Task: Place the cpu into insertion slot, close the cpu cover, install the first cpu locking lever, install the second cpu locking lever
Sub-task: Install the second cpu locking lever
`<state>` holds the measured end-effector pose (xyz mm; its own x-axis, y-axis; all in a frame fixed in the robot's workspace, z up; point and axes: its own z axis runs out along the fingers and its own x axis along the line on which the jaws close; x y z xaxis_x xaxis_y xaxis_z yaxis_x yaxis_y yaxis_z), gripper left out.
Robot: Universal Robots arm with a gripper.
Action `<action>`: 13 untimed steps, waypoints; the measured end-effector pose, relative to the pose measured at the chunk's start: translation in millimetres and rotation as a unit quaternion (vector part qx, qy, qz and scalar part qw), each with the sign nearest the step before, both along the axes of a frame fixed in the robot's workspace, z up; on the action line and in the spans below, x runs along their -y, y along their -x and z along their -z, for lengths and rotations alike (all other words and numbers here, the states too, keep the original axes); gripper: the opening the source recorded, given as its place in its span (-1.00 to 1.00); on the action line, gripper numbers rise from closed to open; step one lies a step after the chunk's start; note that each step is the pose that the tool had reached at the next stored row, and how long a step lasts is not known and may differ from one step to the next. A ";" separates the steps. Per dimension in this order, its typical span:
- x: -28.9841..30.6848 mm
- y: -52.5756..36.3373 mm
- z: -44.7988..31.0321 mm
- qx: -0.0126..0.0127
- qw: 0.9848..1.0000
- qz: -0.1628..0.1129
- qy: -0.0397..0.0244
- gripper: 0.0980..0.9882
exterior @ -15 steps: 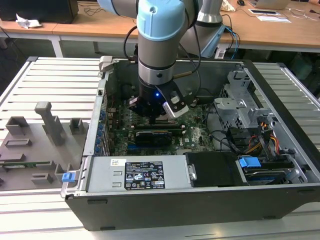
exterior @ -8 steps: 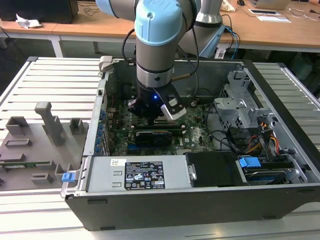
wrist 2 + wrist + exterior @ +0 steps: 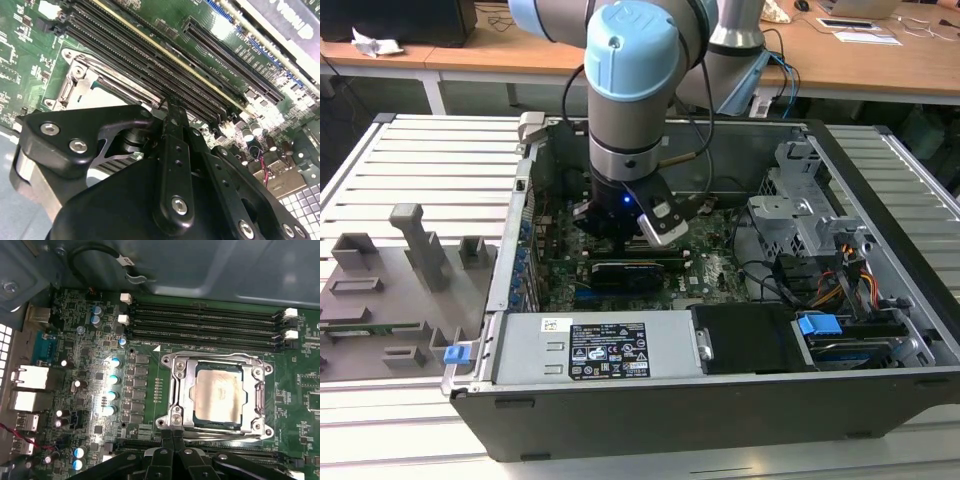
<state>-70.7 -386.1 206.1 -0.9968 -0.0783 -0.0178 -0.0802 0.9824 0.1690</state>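
- In the exterior view, the gripper (image 3: 632,238) is seen lowered into an open computer case (image 3: 720,300) that lies on a slatted worktop (image 3: 420,170), just above the green motherboard (image 3: 710,270).
- In the first wrist view, the cpu (image 3: 218,395) is seen seated flat in the insertion slot (image 3: 172,395), its silver-grey top facing up.
- The cpu cover (image 3: 256,392) is seen folded down over the slot, with the chip framed by its square window.
- The fingertips (image 3: 172,437) are pressed together with nothing gripped between them; they are placed at the edge of the socket frame, beside a row of memory slots (image 3: 205,322) on the near side of the socket.
- In the second wrist view, the closed black fingers (image 3: 174,150) are seen close over the socket's silvery corner (image 3: 80,75).
- Whether the locking levers are latched cannot be told.
- A grey parts fixture (image 3: 390,290) is seen on the worktop at the exterior view's left, right beside the case.
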 end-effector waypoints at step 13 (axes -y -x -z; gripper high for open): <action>0.0 3.4 6.4 0.000 1.000 -0.001 -0.013 -0.98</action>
<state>-74.1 -386.0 199.8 -0.9966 -0.0796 -0.0202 -0.0820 0.9775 0.1944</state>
